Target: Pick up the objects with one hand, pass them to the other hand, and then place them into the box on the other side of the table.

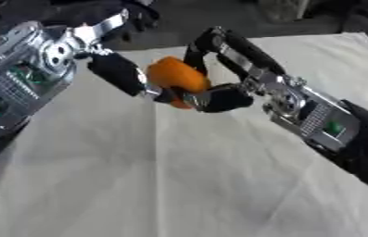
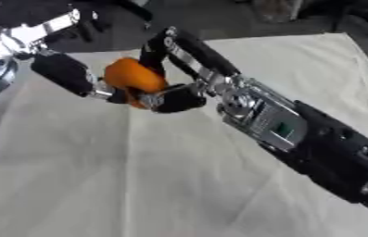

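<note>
Table (image 1: 179,185) under pale cloth; right hand (image 1: 227,76) curled round an orange object (image 1: 177,76), held in the air above the cloth; left hand (image 1: 122,71) touching the object's left side, its grasp impossible to judge. Risk: should the right hand let go before the left has hold, the object would drop and roll. Object rounded, long axis faintly upper-left to lower-right; no clear pointing end.

The orange thing (image 1: 177,76), mid-frame, is partly hidden behind the right hand's (image 1: 219,69) fingers and thumb. The left hand (image 1: 120,71) runs off the upper-left edge. Dark shapes along the top are blurred.
</note>
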You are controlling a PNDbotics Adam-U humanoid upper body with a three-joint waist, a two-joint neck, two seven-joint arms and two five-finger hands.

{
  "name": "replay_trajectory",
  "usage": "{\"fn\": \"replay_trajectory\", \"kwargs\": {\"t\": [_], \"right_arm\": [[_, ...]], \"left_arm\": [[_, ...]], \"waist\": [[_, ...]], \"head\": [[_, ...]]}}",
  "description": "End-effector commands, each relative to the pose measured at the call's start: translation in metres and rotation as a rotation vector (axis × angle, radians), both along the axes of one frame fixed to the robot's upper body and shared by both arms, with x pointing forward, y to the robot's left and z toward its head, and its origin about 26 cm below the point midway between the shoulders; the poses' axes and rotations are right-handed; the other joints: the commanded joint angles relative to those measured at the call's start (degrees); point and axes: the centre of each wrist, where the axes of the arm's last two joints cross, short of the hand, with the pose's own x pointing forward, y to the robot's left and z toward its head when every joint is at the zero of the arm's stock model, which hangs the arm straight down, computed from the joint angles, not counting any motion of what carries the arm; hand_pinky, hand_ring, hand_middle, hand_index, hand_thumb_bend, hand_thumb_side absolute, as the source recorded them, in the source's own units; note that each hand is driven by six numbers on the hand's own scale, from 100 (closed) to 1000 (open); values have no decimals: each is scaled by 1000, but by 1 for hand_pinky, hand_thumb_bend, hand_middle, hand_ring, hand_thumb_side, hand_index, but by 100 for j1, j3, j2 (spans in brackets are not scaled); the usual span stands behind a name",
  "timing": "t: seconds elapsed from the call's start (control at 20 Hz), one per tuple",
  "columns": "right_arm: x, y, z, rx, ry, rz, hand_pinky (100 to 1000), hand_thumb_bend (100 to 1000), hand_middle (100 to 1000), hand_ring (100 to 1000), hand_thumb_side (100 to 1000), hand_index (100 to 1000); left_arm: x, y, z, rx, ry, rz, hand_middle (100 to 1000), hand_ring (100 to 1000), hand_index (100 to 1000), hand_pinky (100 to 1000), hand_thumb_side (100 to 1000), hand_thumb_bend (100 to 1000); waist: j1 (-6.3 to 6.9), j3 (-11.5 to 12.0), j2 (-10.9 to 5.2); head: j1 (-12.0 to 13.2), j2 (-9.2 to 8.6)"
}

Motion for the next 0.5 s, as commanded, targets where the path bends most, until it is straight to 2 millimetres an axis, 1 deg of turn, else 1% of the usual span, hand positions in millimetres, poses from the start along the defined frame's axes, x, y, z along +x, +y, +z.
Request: {"fn": "replay_trajectory", "kwargs": {"t": [0.05,0.1,0.2,0.25,0.3,0.35,0.4,0.5], "right_arm": [[-2,1,9,-13,-44,19,680,223,264,562,100,460],[-2,1,8,-15,-45,21,681,223,264,562,100,460],[-2,0,8,-18,-49,22,681,223,264,561,100,459],[-2,0,8,-19,-53,22,681,223,264,561,100,459],[-2,0,7,-19,-56,22,681,223,264,561,100,459],[-2,0,7,-20,-57,23,681,224,263,561,100,459],[-2,0,6,-20,-58,24,679,224,263,561,100,458],[-3,0,6,-22,-58,26,679,227,263,561,100,458]], "left_arm": [[-5,-3,8,-2,12,-61,782,759,859,820,369,751],[-5,-4,7,-1,27,-75,777,758,853,820,345,728],[-3,-4,5,1,64,-89,742,742,808,813,242,553],[-1,-3,4,2,82,-88,708,718,775,803,180,440],[1,-3,2,2,96,-84,678,696,746,793,120,361],[2,-3,1,4,109,-78,624,652,688,772,100,274],[4,-3,0,9,116,-72,595,627,659,756,100,246],[5,-3,-3,27,123,-69,552,604,620,744,100,213]], "waist": [[47,-1,-63],[47,-1,-60],[44,-6,-54],[41,-8,-51],[40,-10,-49],[39,-11,-47],[39,-12,-45],[39,-12,-42]], "head": [[-33,-56],[-37,-54],[-35,-47],[-39,-46],[-41,-47],[-38,-50],[-36,-54],[-38,-61]]}}
